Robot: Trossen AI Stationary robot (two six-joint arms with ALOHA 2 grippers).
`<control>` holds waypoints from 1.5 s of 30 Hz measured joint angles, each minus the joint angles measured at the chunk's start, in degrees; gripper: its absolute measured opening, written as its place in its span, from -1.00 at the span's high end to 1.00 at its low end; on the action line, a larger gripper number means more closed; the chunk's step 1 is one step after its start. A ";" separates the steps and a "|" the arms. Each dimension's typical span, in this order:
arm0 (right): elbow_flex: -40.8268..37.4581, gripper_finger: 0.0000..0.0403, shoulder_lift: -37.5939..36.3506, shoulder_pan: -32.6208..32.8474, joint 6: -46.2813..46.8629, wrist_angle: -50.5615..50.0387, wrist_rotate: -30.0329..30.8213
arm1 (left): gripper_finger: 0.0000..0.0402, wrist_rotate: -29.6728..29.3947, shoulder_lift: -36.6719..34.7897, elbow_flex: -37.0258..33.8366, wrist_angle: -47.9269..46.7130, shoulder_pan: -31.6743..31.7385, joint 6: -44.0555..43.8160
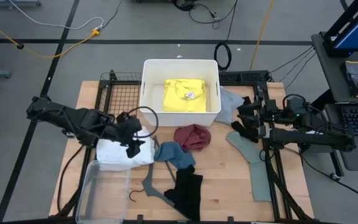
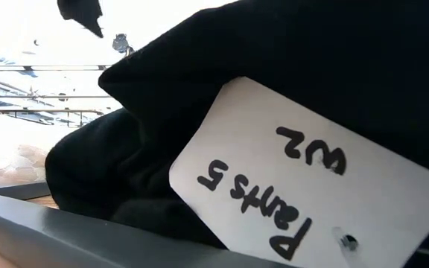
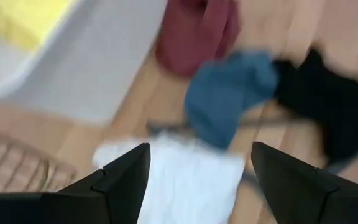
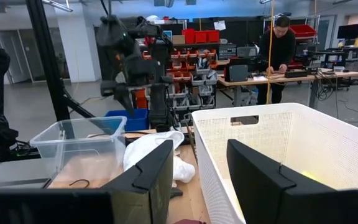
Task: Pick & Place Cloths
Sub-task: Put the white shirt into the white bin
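Now, left fingers: spread wide, nothing between them, hovering over the white cloth.
Left gripper: above the white cloth, near the bench's left edge.
Right fingers: parted, holding nothing.
Right gripper: at the bench's right edge, just beside the white bin, close to the pale grey cloth.
White cloth: bunched on the bench, left of centre, touching the clear tub at the front-left corner.
Yellow cloth: folded inside the white bin at the back edge.
Maroon cloth: crumpled mid-bench, just in front of the bin.
Teal-blue cloth: between the white and maroon cloths.
Black cloth: near the front edge, with a tag reading "Pants 5".
Sage-green cloth: stretched along the right edge.
Grey hanger: beside the black cloth.
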 joint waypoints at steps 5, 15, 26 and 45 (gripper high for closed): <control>-0.02 0.30 0.00 0.00 0.02 0.55 0.01 | -0.41 2.10 1.96 0.00 -9.36 0.39 -1.01; -0.02 0.30 0.00 0.00 0.02 1.73 0.03 | -0.41 2.08 5.17 -0.02 -14.46 0.39 -1.19; -0.02 0.30 0.02 0.00 1.92 1.73 0.03 | -0.41 4.76 10.14 -0.04 -14.57 0.39 -1.19; -0.02 0.30 0.02 -0.01 1.92 1.71 0.03 | -0.41 0.34 14.46 -6.08 -18.78 -2.33 -1.87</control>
